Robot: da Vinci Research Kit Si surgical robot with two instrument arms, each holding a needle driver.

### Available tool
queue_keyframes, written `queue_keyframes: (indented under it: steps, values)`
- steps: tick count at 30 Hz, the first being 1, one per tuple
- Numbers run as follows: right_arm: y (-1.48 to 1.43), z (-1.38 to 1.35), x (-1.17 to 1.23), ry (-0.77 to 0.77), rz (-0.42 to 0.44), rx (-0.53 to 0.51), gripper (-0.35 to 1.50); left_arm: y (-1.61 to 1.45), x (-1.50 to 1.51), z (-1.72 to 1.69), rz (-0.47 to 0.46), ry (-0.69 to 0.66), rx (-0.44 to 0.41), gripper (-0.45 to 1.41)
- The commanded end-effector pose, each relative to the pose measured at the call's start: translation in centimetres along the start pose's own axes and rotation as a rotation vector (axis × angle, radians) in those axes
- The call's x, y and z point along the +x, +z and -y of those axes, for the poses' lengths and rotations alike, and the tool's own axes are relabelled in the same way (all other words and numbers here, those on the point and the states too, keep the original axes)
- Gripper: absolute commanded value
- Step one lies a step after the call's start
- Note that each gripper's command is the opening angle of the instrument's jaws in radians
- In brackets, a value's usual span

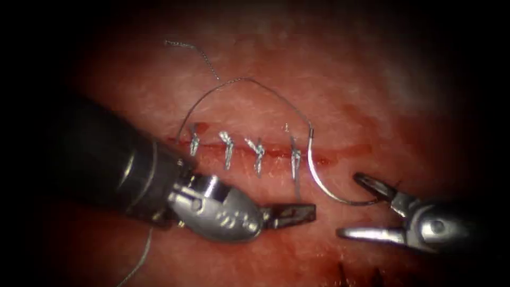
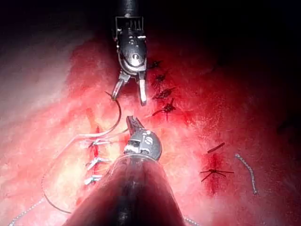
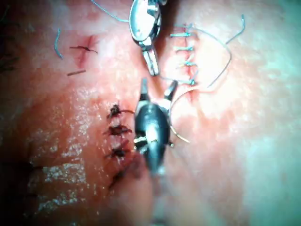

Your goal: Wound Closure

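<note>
Along the cut (image 1: 345,154) sit several silver stitches (image 1: 258,154). The curved needle (image 1: 324,188) lies across the cut just right of the last stitch, its whole curve showing on the tissue (image 1: 329,90). Its thread (image 1: 239,79) arcs from the upper end back to the leftmost stitch. My right tool (image 1: 349,205) is open on the near side of the cut, with its upper jaw touching the needle's tip end and nothing held. My left tool (image 1: 289,214) is shut below the stitches. A thread strand (image 1: 296,183) from the last stitch reaches it; whether it is pinched is unclear.
A loose thread end (image 1: 178,44) lies beyond the cut on the left. Thread (image 1: 141,260) trails under the left shaft. Dark older stitches (image 3: 117,127) sit beside the right tool (image 3: 158,87), and a second short stitched cut (image 2: 214,172) lies off to the side.
</note>
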Motion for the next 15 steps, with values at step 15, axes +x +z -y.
queue_keyframes:
  steps: [15]
  values:
    - [0.59, -0.08, -0.09, -0.326, -0.040, -0.065, 1.25, -0.03, 0.10, -0.03, -0.007, -0.017, -0.004, -0.45]
